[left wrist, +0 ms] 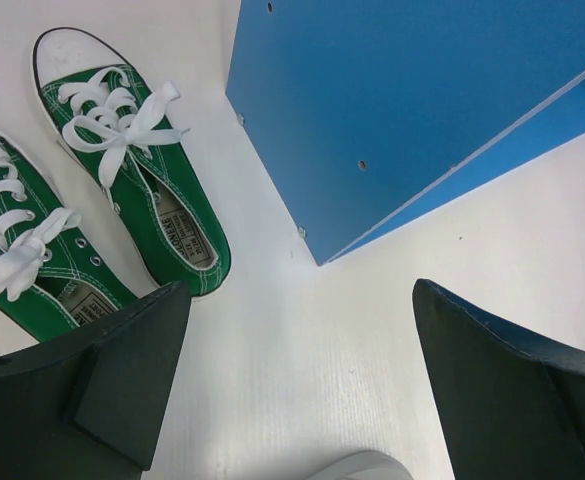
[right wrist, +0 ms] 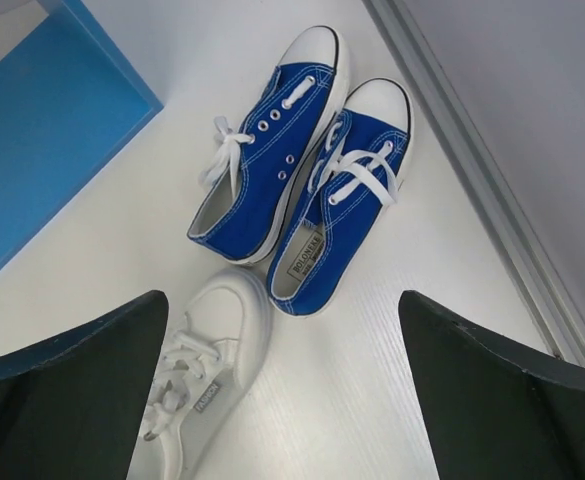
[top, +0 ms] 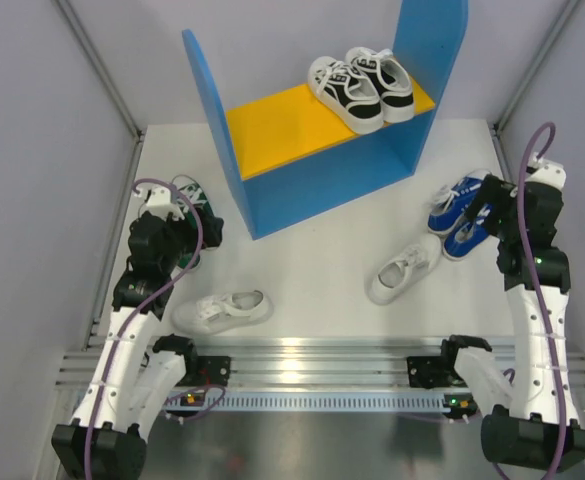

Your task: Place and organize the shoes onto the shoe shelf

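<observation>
white matte table (top: 322,290) bears the flat-panelled blue shoe shelf (top: 322,170). we crouch both arms low, elbows bent: left gripper (left wrist: 297,335) spread wide over green canvas shoes (left wrist: 132,160), right gripper (right wrist: 282,325) spread wide over blue canvas shoes (right wrist: 302,190); white shoes (top: 222,310) lie between, apart.

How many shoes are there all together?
8. Two black-and-white shoes on the shelf. On the table: two green shoes far left, two blue shoes far right, one white shoe front left, one white shoe beside the blue. None seems hidden.
</observation>
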Robot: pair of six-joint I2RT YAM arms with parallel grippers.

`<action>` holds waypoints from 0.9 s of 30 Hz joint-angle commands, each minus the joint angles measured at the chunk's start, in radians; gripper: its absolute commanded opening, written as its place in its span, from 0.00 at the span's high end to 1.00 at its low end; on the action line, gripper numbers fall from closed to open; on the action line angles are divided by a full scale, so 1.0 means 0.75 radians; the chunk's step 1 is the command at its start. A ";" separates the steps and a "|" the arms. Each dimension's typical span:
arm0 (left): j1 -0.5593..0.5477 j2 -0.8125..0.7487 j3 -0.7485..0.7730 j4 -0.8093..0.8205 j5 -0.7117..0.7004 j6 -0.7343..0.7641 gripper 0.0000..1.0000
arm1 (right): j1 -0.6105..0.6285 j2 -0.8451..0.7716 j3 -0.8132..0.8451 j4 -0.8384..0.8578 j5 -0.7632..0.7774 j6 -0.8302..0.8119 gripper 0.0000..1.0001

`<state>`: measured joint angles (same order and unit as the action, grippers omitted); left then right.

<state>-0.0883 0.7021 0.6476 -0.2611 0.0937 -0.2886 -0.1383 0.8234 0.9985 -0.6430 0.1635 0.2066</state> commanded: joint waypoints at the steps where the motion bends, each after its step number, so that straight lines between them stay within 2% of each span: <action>1: -0.009 -0.016 -0.002 0.062 0.035 0.017 0.02 | 0.013 -0.012 0.072 -0.010 -0.062 -0.087 0.01; 4: -0.015 -0.012 0.004 0.062 0.082 0.013 0.02 | 0.013 -0.049 0.076 -0.059 -0.432 -0.434 0.01; 5: -0.019 -0.008 0.010 0.064 0.102 -0.004 0.02 | 0.013 -0.075 0.064 -0.114 -0.676 -0.625 0.01; 8: -0.036 0.015 0.034 0.064 0.218 -0.040 0.02 | 0.013 -0.083 0.031 -0.281 -1.100 -0.990 0.01; 11: -0.072 0.043 0.047 0.064 0.294 -0.041 0.02 | 0.019 -0.090 -0.018 -0.292 -1.161 -1.024 0.01; 13: -0.115 0.078 0.057 0.064 0.311 -0.043 0.02 | 0.019 -0.096 -0.043 -0.233 -1.110 -0.955 0.01; 15: -0.238 0.111 0.067 0.058 0.284 -0.041 0.02 | 0.019 -0.069 -0.061 -0.202 -1.065 -0.924 0.01; 16: -0.360 0.145 0.075 0.058 0.221 -0.057 0.02 | 0.019 -0.057 -0.065 -0.184 -1.069 -0.926 0.00; 19: -0.601 0.248 0.132 0.060 0.054 -0.118 0.04 | 0.009 -0.020 -0.100 -0.123 -1.112 -0.901 0.01; 20: -0.776 0.280 0.153 0.062 -0.083 -0.149 0.05 | -0.004 -0.020 -0.126 -0.100 -1.140 -0.887 0.01; 21: -0.861 0.317 0.175 0.064 -0.171 -0.163 0.05 | -0.012 -0.024 -0.143 -0.080 -1.151 -0.881 0.01; 22: -1.030 0.407 0.240 0.066 -0.251 -0.178 0.06 | -0.022 -0.030 -0.177 -0.035 -1.157 -0.875 0.00; 23: -1.109 0.460 0.273 0.082 -0.339 -0.180 0.07 | -0.053 -0.048 -0.198 -0.008 -1.179 -0.852 0.01; 25: -1.252 0.640 0.349 0.111 -0.372 -0.192 0.13 | -0.087 -0.063 -0.257 0.023 -1.218 -0.846 0.00; 27: -1.293 0.763 0.462 0.184 -0.336 -0.188 0.18 | -0.139 -0.071 -0.296 0.059 -1.269 -0.844 0.01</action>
<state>-1.0069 1.1744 0.8951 -0.2325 -0.0620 -0.4049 -0.2001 0.7952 0.7990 -0.7036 -0.6979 -0.4355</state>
